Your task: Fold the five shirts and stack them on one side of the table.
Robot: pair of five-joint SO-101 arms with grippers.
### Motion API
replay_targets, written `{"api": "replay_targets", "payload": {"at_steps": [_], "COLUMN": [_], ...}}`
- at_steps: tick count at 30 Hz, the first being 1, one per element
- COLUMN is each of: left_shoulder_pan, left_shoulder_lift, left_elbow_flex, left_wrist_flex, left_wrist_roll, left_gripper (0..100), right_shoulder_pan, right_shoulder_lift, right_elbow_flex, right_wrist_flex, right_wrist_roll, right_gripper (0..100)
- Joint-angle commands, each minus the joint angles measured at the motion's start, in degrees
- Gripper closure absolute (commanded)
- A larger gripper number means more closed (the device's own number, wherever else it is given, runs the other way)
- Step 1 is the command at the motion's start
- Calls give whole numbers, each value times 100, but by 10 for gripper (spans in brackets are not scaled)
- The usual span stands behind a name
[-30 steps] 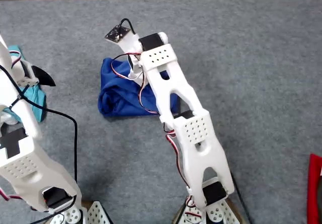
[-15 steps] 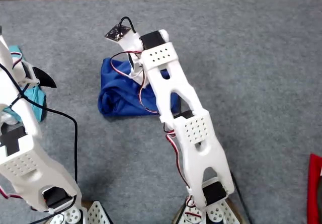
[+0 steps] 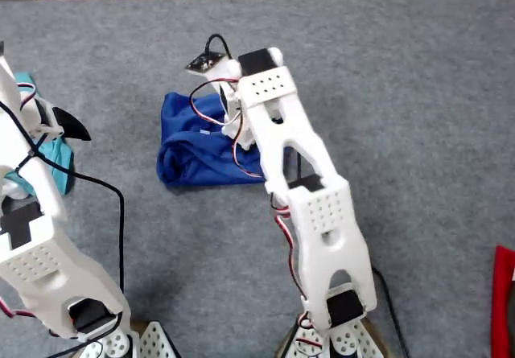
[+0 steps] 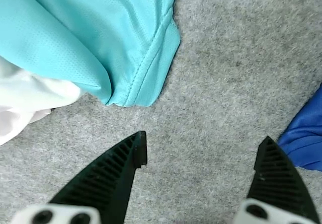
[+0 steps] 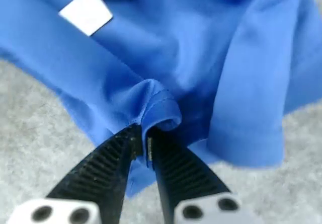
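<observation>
The right gripper is closed to a narrow slit on a raised fold of the crumpled royal-blue fabric shirt, which lies left of centre on the grey felt-covered desk. Pinching a hem ridge like this probably gives it an edge to drag or lift for a fold, since the shirt is bunched, not flat. The left gripper hangs spread wide over bare felt at the left edge, holding nothing, just beside the smooth turquoise mesh shirt that overlaps a white cloth; that pile looks like the stacking side. A red fabric piece lies at the near right edge. Garments counted: four, one of each colour.
</observation>
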Motion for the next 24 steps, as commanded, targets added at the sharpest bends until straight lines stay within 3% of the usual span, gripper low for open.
{"api": "replay_targets", "payload": {"at_steps": [1, 24], "left_shoulder_pan": [18, 26], "left_shoulder_lift": [-110, -101], "left_elbow_flex": [-97, -97], "left_wrist_flex": [35, 35], "left_wrist_roll": [-35, -44], "left_gripper": [657, 657], "right_shoulder_pan": [189, 277], "right_shoulder_lift": [-1007, -3240], "right_elbow_flex": [558, 4699], "right_wrist_flex": [88, -1547], "right_wrist_roll": [114, 273], "right_gripper": [993, 979]}}
